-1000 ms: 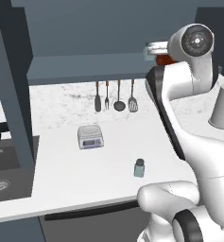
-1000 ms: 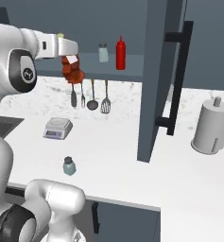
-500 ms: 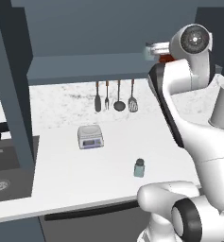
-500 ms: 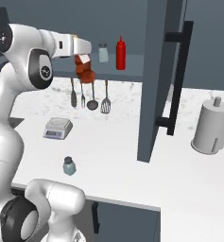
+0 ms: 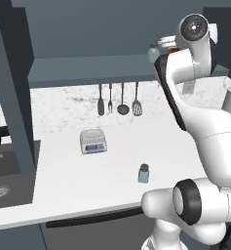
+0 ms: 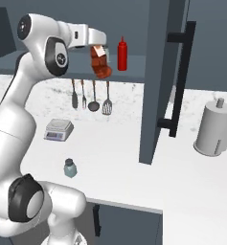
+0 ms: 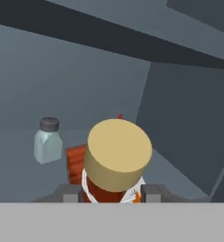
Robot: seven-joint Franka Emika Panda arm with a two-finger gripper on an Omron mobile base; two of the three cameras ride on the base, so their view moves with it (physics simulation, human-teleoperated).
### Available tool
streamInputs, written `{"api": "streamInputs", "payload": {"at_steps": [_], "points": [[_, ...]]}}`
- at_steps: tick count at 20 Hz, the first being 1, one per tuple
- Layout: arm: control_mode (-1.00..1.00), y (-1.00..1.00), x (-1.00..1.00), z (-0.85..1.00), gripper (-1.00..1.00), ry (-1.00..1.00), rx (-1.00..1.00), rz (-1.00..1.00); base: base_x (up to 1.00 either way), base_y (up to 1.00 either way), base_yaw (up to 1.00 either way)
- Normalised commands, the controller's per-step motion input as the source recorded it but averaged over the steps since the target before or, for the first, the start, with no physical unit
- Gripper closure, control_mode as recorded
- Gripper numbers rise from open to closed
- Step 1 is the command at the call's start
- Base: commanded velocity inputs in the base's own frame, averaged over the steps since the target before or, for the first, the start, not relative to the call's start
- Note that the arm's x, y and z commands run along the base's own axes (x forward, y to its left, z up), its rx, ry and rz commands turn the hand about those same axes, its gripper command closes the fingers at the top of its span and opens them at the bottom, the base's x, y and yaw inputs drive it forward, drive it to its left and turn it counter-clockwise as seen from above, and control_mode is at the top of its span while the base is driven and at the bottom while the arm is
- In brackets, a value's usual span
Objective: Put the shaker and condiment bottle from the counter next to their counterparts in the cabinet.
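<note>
Glass, dark red-brown: condiment bottle (image 6: 101, 66) hung at upper centre of the right base view, clamped in the gripper (image 6: 100, 53) at shelf height, just left of the red squeeze bottle (image 6: 122, 54) standing in the cabinet (image 6: 134, 74). Jaws closed on the bottle just under the tan cork cap (image 7: 119, 153), per the hand view; white tag visible at the neck. Judged rigid, smooth, likely slippery and breakable; top-heavy leaf shape, so the neck looked like the sane grip point, with a gentle set-down called for. Bottle body seemed slightly tilted; bottom clearance over the shelf board not readable.

Counterpart shaker (image 7: 48, 140) sat upright at centre left of the hand view, inside the cabinet. Second shaker (image 5: 144, 173) stayed unplaced on the counter (image 5: 63, 176), lower centre of the left base view; small, light, hard, easy pinch around the body below the cap.

White flat countertop, marbled backsplash, kitchen scale (image 5: 93, 141) at centre left, four hanging utensils (image 5: 122, 99) on the wall. Open cabinet door (image 6: 160, 81) stood right of centre in the right base view, paper towel roll (image 6: 213, 128) at far right. Sink (image 5: 5, 180) at left edge.
</note>
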Motion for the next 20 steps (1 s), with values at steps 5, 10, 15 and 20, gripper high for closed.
{"api": "streamInputs", "payload": {"at_steps": [5,10,15,20], "points": [[-1.0,-0.39,0.2,-0.06,1.0,-0.03,0.0,0.0,0.0,0.0,0.0],[-1.0,-0.07,0.1,-0.07,1.0,-0.09,0.0,0.0,0.0,0.0,0.0],[-1.0,0.06,0.39,0.0,1.0,0.01,0.04,0.0,0.0,0.0,0.0],[-1.0,0.01,0.55,0.0,1.0,0.11,0.08,-0.01,0.0,0.0,0.0]]}}
